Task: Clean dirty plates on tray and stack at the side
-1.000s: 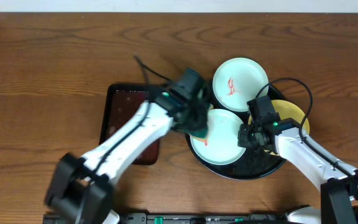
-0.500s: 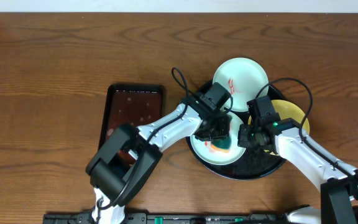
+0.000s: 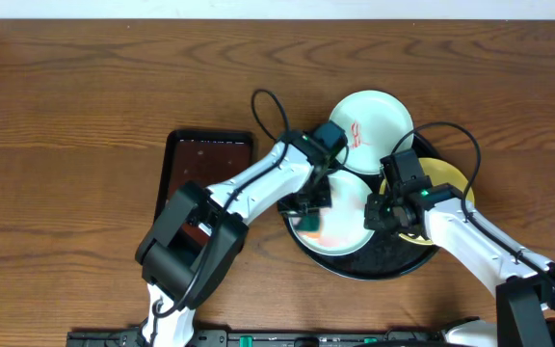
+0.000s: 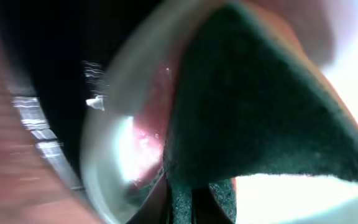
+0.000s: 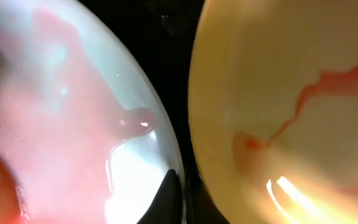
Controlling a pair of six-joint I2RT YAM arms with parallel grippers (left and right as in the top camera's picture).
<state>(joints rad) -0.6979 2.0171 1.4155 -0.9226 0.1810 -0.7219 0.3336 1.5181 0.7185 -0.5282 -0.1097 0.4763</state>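
While open wood of the table [image 3: 85,87] runs left and rear, the tray [image 3: 393,258] sits front-right, rim near a brown tray [image 3: 196,159]. White plate [image 3: 374,120] overhangs its rear rim; pale plate [image 3: 350,229] and yellow plate [image 3: 448,178] sit on it, edges close. Left gripper [image 3: 308,210] pinches a green sponge [image 4: 260,124] onto pale plate; right gripper [image 3: 382,214] closed tight at that plate's right edge

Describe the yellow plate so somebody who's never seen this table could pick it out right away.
Start at the big round black tray, right of centre on the wooden table. The yellow plate lies on its right side. It alone is pale yellow; the far plate and the near plate beside it are white.
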